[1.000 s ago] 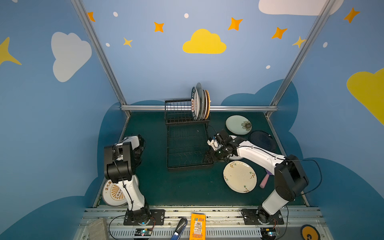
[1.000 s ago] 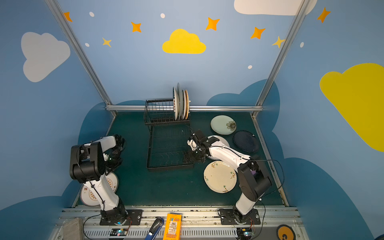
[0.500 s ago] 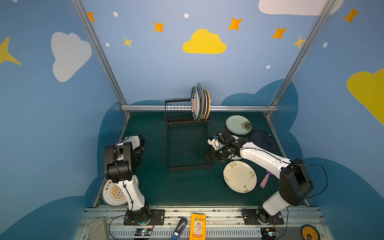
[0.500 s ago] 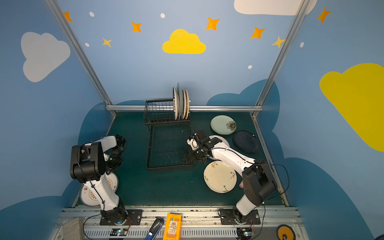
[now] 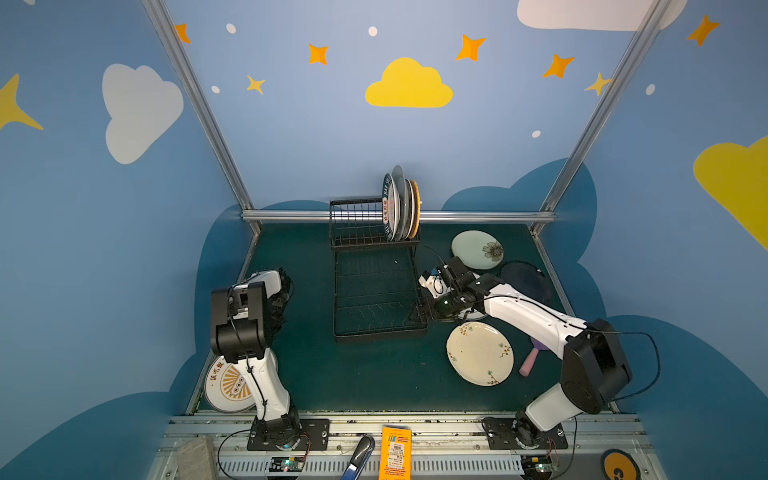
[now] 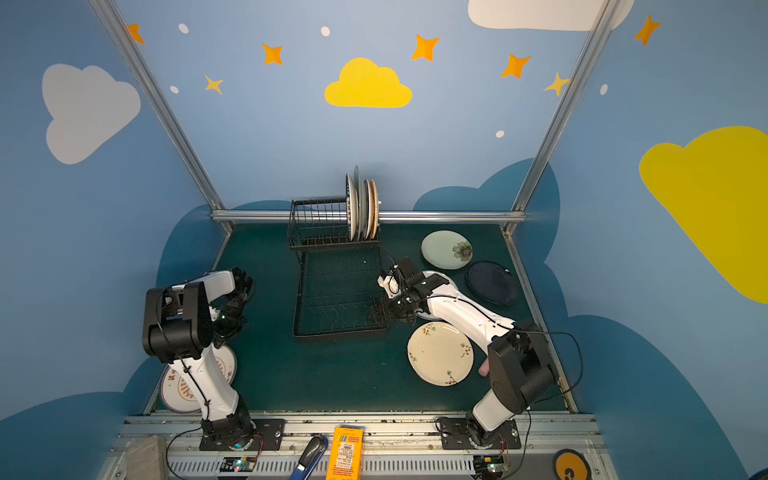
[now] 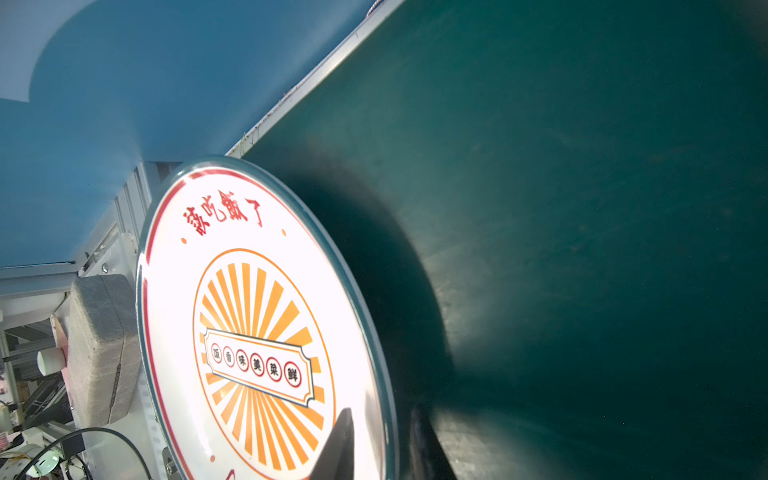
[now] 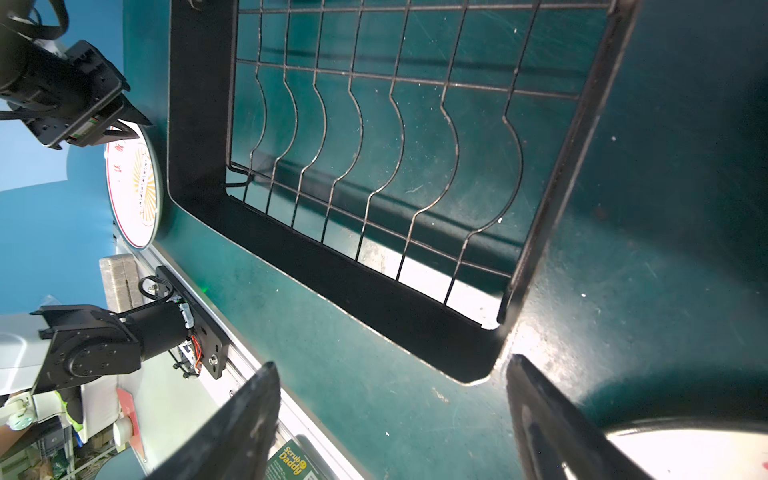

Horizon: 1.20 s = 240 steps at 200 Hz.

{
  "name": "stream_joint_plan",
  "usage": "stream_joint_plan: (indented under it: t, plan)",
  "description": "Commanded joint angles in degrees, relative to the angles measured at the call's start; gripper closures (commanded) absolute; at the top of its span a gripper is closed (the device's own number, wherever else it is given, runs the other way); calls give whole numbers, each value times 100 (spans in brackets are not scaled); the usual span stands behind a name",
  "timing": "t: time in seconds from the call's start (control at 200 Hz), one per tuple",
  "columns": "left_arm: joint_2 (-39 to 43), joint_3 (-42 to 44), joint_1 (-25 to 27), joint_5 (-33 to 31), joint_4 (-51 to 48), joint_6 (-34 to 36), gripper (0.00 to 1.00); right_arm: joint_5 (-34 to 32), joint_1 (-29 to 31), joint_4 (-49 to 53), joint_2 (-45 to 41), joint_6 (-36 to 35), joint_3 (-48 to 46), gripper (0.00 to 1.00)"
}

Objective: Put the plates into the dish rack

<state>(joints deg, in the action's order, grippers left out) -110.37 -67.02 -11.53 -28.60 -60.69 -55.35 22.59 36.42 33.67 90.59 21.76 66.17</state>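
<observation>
Left gripper (image 7: 382,415) jaws have been narrowed around sunburst plate (image 7: 249,332) rim, well front-left of dish rack (image 5: 380,333), clamp not yet confirmable, so lift judged next; right gripper (image 8: 392,363) kept wide apart, empty, by rack corner.

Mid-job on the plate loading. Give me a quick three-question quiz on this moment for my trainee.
1. True or false: the right gripper holds a plate.
2. The left gripper has a finger on each side of one plate's rim. Which plate? A pale green; B sunburst plate; C navy.
3. Fill in: the loaded plates stand on edge in the rack's ___ section.

Key: 1 false, its jaws stand open and empty beside the rack's corner; 2 B; 3 raised basket.
</observation>
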Motion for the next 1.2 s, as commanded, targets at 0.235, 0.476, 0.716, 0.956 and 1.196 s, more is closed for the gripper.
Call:
stream_joint_plan:
  t: [0.235, 0.476, 0.716, 0.956, 1.196]
  plan:
    - [-116, -179, 27, -111, -221, -112, 85, 61, -82, 78, -282, -42, -22, 16]
    - [-124, -189, 36, -111, -225, -108, 87, 94, -149, 96, -312, -53, -41, 16]
    - [-127, -197, 37, -111, -234, -125, 93, 127, -205, 78, -342, -54, -96, 16]
    - [-132, -206, 37, -111, -264, -164, 96, 289, -335, 25, -366, -31, -175, 16]
    - [-90, -281, 75, -91, -235, -134, 96, 351, -390, 32, -356, -23, -190, 16]
